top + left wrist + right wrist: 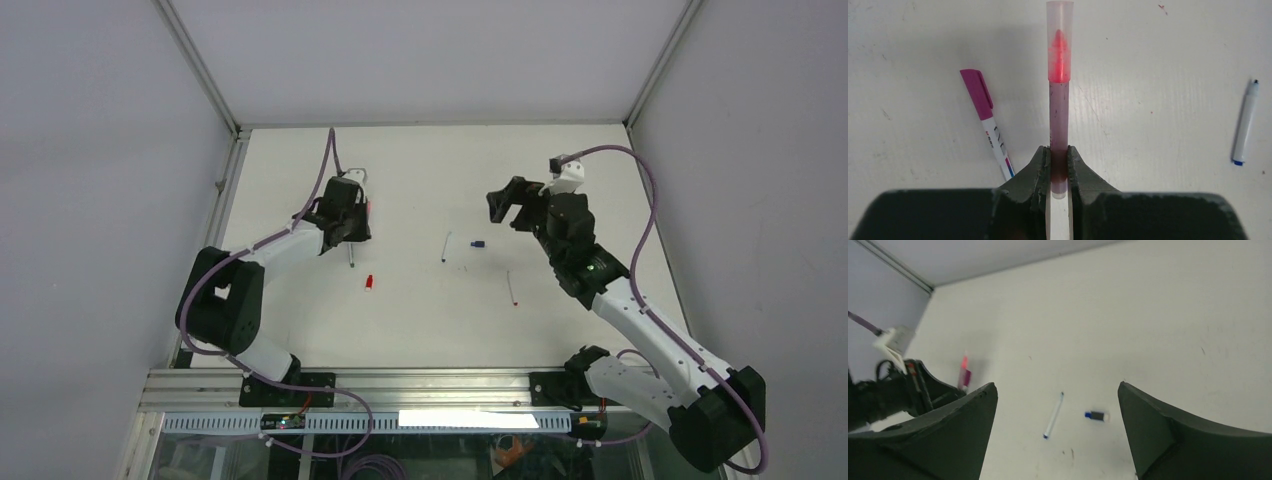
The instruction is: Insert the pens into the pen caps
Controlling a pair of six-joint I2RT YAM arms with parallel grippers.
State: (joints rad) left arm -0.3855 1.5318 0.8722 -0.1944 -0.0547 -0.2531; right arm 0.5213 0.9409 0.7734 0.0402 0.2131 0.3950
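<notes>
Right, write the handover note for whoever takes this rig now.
Left fingers: shut on the pink pen, whose red tip already sits inside the pale cap.
Right fingers: wide open, holding nothing, above the table.
Done: the magenta-capped pen lies beside the left fingers with its cap on.
Loose: white pen and blue cap close together mid-table; red cap further left; red-tipped pen further right.
Left to do, probably: blue cap onto the white pen, red cap onto the red-tipped pen, and set the pink pen down.
</notes>
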